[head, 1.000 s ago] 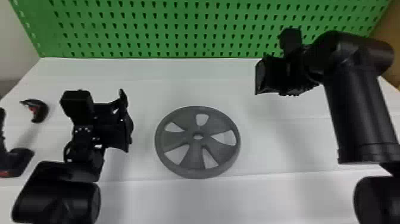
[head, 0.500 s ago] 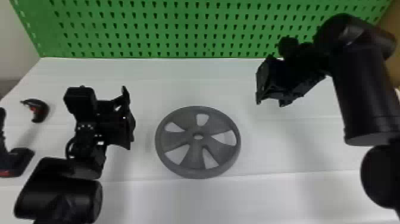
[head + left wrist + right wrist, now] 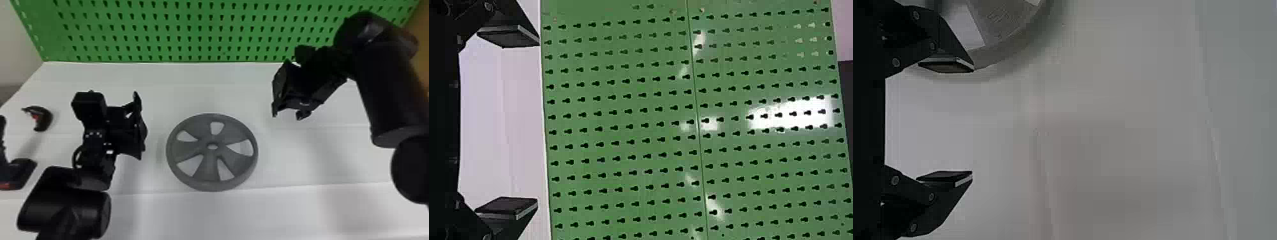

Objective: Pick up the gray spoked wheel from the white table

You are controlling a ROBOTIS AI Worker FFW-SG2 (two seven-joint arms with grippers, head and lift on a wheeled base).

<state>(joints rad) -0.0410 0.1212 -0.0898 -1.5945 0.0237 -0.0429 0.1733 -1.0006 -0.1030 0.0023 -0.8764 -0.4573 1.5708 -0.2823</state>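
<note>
Green pegboard backs a white table where a gray spoked wheel lies flat between the two arms of a robot, touched by neither. The right gripper, its jaws wide and nothing between them, hangs over the table on the wheel's right side, toward the pegboard. The left gripper, also wide and holding nothing, sits on the wheel's other side, pointed at the pegboard. Two black-and-red items, one curved and one larger, occupy the table's left end. The pickup appears to be at its opening stage: lining up on the wheel, gripping it and raising it all seem left to do.
</note>
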